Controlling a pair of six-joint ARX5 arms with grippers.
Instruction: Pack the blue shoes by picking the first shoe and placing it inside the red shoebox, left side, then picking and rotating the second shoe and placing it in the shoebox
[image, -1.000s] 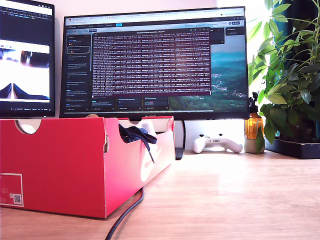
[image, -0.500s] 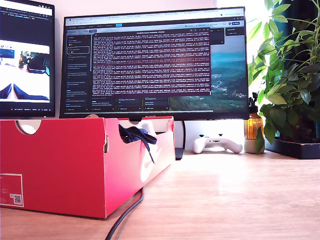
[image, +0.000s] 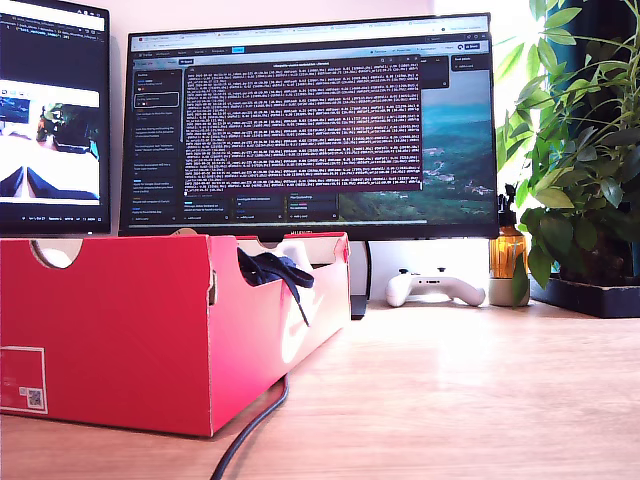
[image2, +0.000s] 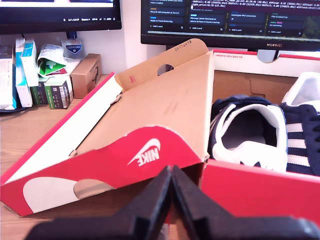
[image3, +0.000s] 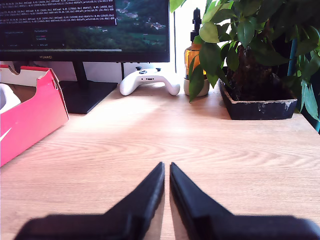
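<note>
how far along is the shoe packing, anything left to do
Looks essentially done: both blue shoes lie inside the red shoebox. Nothing is in hand: my first hand and my second hand are shut and empty. Nothing seems left; the box flap stands open.

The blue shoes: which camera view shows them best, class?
The first wrist view: both blue shoes lie openly in the red shoebox. The exterior view shows only a dark part and lace over the rim; the second wrist view, a white sliver.

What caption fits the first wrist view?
Shut tool faces the red box, both blue shoes inside.
</note>
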